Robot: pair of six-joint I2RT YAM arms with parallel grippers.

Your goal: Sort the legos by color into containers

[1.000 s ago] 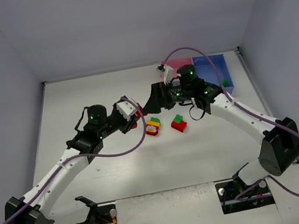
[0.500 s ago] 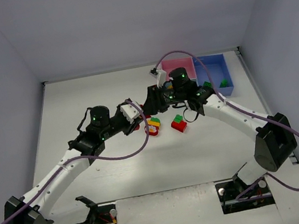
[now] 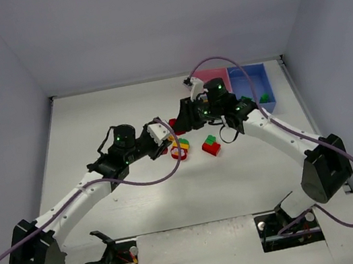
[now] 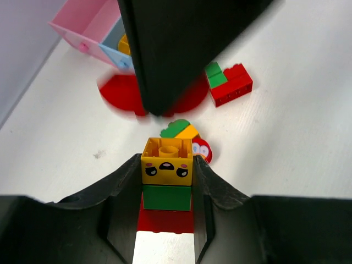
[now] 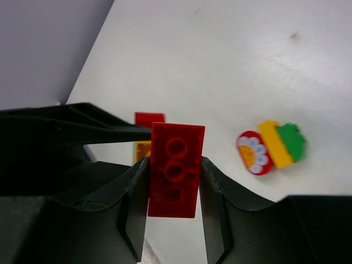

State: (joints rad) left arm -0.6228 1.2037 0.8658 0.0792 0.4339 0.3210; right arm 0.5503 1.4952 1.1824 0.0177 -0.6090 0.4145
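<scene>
Your left gripper point(image 4: 166, 165) is clamped on a three-brick stack point(image 4: 166, 176): a yellow brick with a printed face on top, a green one beneath it and a red one at the bottom. Its fingers press both sides of the stack.

Your right gripper point(image 5: 174, 165) is pinched tight on a single red brick point(image 5: 175, 170). You see the brick's hollow underside in the wrist view, with one finger on each long side.

From above, the two grippers meet almost tip to tip over the middle of the table point(image 3: 104, 110), just in front of the trays.

Two clumps lie on the surface:
- A round red, yellow and green clump point(image 3: 180, 148) sits just beside the left gripper's tip.
- A red-and-green clump point(image 3: 211, 146) sits a little to its right, apart from it.

At the back you have the pink tray point(image 3: 217, 73) and, to its right, the medium blue tray point(image 3: 255, 84), which has one green brick point(image 3: 264, 97) by its right wall. The left wrist view also shows a light blue tray point(image 4: 113, 52) joined to the pink one, with something yellow-orange inside (mostly hidden behind the right gripper's dark finger).
</scene>
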